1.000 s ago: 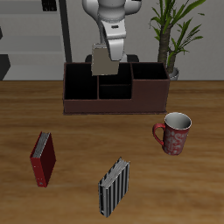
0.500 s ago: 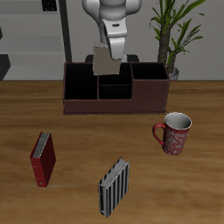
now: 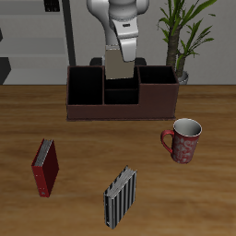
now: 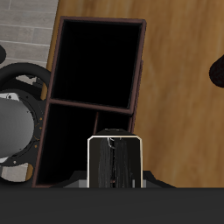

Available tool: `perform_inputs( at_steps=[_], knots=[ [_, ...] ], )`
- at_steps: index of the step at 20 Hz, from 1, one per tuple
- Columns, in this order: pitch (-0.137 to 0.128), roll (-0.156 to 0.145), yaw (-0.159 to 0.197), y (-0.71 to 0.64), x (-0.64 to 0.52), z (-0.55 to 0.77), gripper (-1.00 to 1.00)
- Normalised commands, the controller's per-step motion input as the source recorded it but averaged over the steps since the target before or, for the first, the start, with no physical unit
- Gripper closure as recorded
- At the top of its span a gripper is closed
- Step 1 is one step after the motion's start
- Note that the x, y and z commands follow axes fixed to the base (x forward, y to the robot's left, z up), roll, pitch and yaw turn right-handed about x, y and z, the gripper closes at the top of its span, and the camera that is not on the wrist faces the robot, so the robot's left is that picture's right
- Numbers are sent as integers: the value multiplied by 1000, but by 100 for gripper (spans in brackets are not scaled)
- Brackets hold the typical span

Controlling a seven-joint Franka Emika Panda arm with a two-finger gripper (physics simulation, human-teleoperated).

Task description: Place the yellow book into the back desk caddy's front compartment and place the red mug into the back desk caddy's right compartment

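Observation:
My gripper (image 3: 121, 50) is shut on the yellow book (image 3: 117, 66) and holds it upright just above the divided centre of the back desk caddy (image 3: 120, 112). The front compartment (image 3: 120, 95) lies below the book and slightly nearer the table's front edge. The right compartment (image 3: 155, 92) is black inside with nothing showing in it. The red mug (image 3: 185, 140) stands upright on the table in front of that end of the caddy, apart from it. In the wrist view the book (image 4: 115, 162) shows end-on over the caddy's partitions (image 4: 87, 109).
A dark red book (image 3: 45, 167) and a black-and-white striped book (image 3: 120, 197) stand on the table nearer its front edge. A potted plant (image 3: 184, 37) stands behind the caddy, beside the robot's base.
My gripper has carried the yellow book sideways from over the caddy's large end section toward its divided centre. The mug and the other books have not moved.

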Motion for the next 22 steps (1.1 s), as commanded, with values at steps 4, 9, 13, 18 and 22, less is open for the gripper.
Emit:
perform_inputs(
  at_steps=[4, 9, 13, 18, 22],
  knots=[
    [2, 32, 11, 186, 3, -36, 100],
    [20, 22, -5, 82, -23, -38, 100],
    [53, -13, -59, -45, 31, -99, 100],
    [33, -5, -8, -13, -10, -140, 100],
    [43, -2, -22, 22, -50, -154, 100]
  ],
)
